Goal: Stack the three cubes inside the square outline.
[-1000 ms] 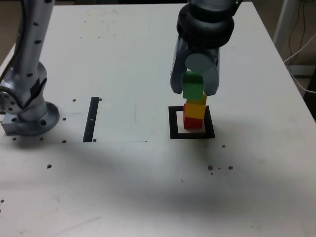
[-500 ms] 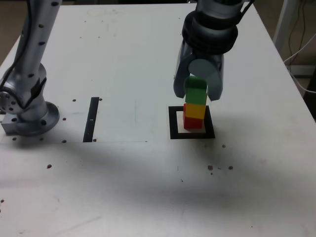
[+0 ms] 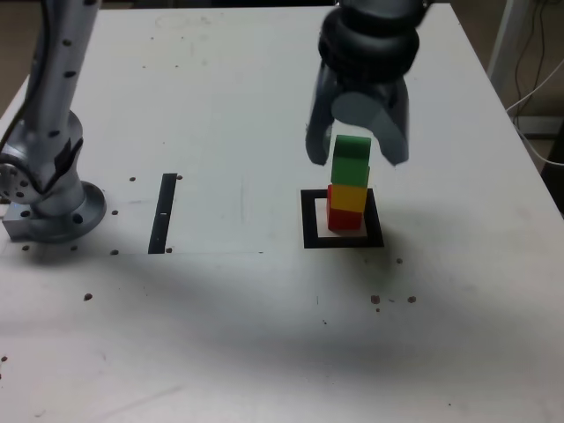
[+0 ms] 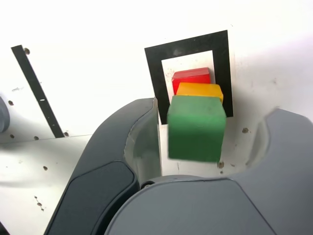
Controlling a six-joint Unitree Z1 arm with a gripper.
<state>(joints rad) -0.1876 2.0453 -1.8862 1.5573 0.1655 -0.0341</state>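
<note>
While smooth grey hand [image 3: 356, 150] gapes wide, matte green cube [image 3: 352, 159] tops stack.

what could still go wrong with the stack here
The open gripper has its fingers on both sides of the green cube; a sideways drift while lifting could knock it off the yellow cube. The red cube sits near one edge of the square outline, so a nudge may push the stack across.
</note>
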